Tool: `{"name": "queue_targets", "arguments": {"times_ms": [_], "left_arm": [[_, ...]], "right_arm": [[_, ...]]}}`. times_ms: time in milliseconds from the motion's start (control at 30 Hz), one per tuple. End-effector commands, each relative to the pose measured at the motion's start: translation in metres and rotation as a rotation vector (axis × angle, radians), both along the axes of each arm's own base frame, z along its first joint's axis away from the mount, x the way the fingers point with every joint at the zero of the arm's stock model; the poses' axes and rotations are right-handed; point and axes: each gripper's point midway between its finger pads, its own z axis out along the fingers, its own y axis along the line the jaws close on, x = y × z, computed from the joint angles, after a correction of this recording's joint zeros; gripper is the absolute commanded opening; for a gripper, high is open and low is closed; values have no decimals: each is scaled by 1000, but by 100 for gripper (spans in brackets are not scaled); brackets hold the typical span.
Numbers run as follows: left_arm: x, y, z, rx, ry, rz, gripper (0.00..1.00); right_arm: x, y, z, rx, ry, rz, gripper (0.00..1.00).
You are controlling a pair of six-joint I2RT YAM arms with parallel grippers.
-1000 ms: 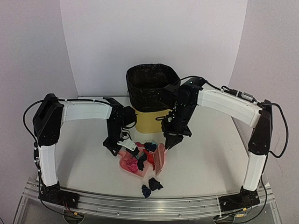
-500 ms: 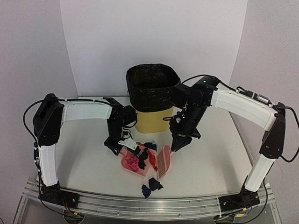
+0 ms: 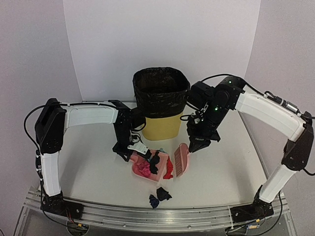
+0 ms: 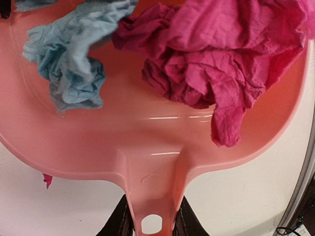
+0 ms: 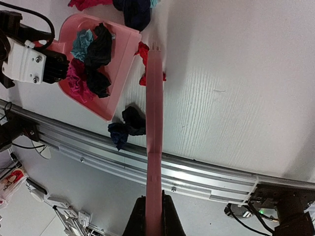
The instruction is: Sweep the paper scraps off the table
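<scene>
My left gripper [image 3: 129, 147] is shut on the handle of the pink dustpan [image 3: 139, 173], which lies on the table [image 3: 221, 172]. The pan holds pink [image 3: 141, 169], black [image 3: 153, 162] and light blue [image 4: 69, 69] paper scraps; a magenta one [image 4: 221, 64] lies in its left part. My right gripper [image 3: 197, 145] is shut on the pink brush [image 3: 181, 158], whose head hangs just right of the pan. A red scrap [image 3: 169, 170] lies at the pan's mouth beside the brush [image 5: 153, 123]. A navy and a black scrap [image 3: 159, 196] lie loose near the front rail, also in the right wrist view [image 5: 128, 127].
A yellow bin with a black liner [image 3: 160, 101] stands behind the dustpan. The metal rail [image 3: 197, 216] runs along the front edge. White walls close off the back and sides. More scraps, navy [image 5: 135, 12] and pink [image 5: 86, 4], lie beyond the pan.
</scene>
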Motion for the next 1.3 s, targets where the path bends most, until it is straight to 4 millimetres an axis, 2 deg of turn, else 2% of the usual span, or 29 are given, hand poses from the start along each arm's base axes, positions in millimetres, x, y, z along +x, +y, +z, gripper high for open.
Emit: {"name": "queue_targets", "arguments": {"times_ms": [0, 400, 567, 733, 867, 967, 1067, 1267], "left_arm": [[9, -17, 33, -101, -50, 37, 0], [20, -51, 94, -257, -66, 142, 0], [6, -65, 120, -309, -33, 145, 0], [-16, -81, 134, -333, -50, 120, 0], [-19, -102, 157, -416, -64, 160, 0], [-16, -119, 179, -495, -62, 233, 0], [-3, -133, 202, -584, -89, 330, 0], [12, -147, 243, -717, -103, 537, 0]], "right_arm": [[11, -40, 24, -75, -168, -69, 0], [20, -86, 19, -218, -315, -112, 0], [23, -104, 15, -274, -356, -128, 0], [24, -116, 6, -326, -364, -114, 0], [24, -121, 1, -344, -367, -98, 0], [23, -134, -4, -384, -376, -96, 0], [21, -152, -9, -413, -377, -127, 0], [17, -177, -15, -463, -396, -145, 0]]}}
